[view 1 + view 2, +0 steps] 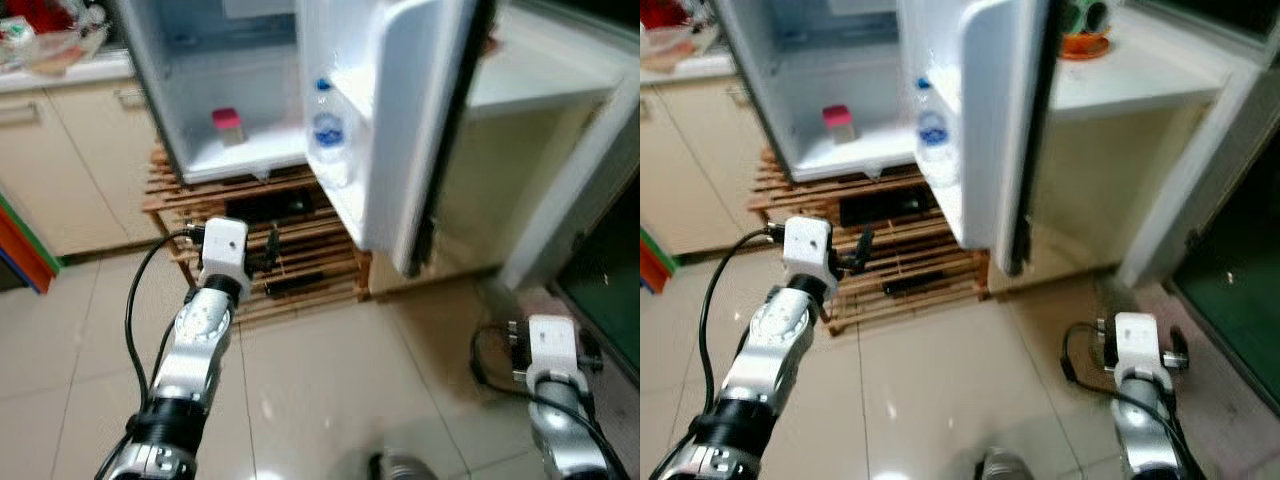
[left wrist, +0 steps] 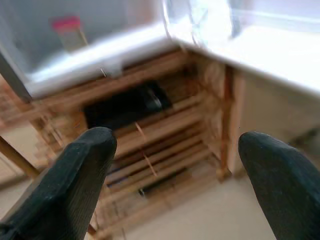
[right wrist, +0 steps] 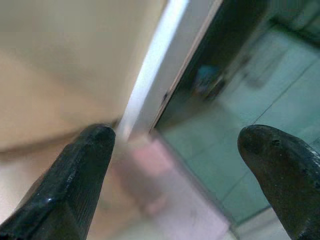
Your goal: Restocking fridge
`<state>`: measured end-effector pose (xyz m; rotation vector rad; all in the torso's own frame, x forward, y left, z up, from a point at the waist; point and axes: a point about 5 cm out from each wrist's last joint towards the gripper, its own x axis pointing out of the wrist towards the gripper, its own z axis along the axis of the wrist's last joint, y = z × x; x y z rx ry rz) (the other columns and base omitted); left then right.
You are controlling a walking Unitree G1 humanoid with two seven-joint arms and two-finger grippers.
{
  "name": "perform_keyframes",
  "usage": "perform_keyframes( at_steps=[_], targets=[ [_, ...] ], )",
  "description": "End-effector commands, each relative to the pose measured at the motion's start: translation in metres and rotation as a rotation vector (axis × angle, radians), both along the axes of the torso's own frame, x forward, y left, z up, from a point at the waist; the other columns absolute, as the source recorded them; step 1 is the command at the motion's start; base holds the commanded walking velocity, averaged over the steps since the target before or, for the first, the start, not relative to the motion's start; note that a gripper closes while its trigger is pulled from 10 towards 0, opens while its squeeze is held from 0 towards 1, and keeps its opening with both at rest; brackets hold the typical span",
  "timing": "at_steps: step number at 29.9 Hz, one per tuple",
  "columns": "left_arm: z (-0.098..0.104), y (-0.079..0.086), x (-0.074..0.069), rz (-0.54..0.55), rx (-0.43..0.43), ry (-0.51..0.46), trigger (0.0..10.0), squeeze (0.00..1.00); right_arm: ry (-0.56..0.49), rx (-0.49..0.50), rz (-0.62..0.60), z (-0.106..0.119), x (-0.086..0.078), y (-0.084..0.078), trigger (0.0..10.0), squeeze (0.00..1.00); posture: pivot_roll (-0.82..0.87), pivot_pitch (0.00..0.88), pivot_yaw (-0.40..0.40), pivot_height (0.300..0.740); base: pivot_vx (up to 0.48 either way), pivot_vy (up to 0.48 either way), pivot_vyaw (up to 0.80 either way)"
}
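Inside the open fridge [image 1: 190, 90] — pink-lidded jar [image 1: 228, 126], door-shelf water bottle [image 1: 326, 125] — both fingers wide.

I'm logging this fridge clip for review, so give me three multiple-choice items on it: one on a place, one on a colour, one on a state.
1. Where does the water bottle stand?
A. in the open door's shelf
B. on the wooden rack
C. on the floor

2. What colour is the lid of the small jar inside the fridge?
A. green
B. pink-red
C. black

3. How are the left gripper's fingers?
A. shut on the jar
B. shut on nothing
C. open, holding nothing

Answers: 1 A, the bottle sits in the door shelf; 2 B, the lid shows pink-red; 3 C, the left wrist view shows a wide gap before the rack.
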<state>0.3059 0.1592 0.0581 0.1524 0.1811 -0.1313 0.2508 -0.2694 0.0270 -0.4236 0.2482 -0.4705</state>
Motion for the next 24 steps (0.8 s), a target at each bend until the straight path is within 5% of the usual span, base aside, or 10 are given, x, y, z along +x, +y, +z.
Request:
perform_keyframes(
  at_steps=[1,9,13,24],
  targets=[
    [-0.007,0.01,-0.003,0.019,0.016,0.02,10.0,0.0,-0.129,0.018,0.009,0.026,0.021,0.004,10.0,0.0,-0.14,0.0,0.04,0.74,0.0,0.0,0.0],
    [-0.012,0.008,-0.003,0.014,0.003,0.02,10.0,0.0,-0.361,0.107,0.132,0.077,0.061,0.029,10.0,0.0,-0.13,0.0,0.04,0.74,0.0,0.0,0.0],
    [-0.016,0.011,-0.001,0.036,-0.007,0.024,10.0,0.0,-0.443,0.198,0.286,0.108,0.086,0.064,10.0,0.0,-0.13,0.0,0.033,0.74,0.0,0.0,0.0],
    [-0.01,0.008,0.002,0.024,-0.048,-0.039,10.0,0.0,-0.498,0.408,0.518,0.135,0.103,0.114,10.0,0.0,-0.12,0.0,0.022,0.74,0.0,0.0,0.0]
  ],
)
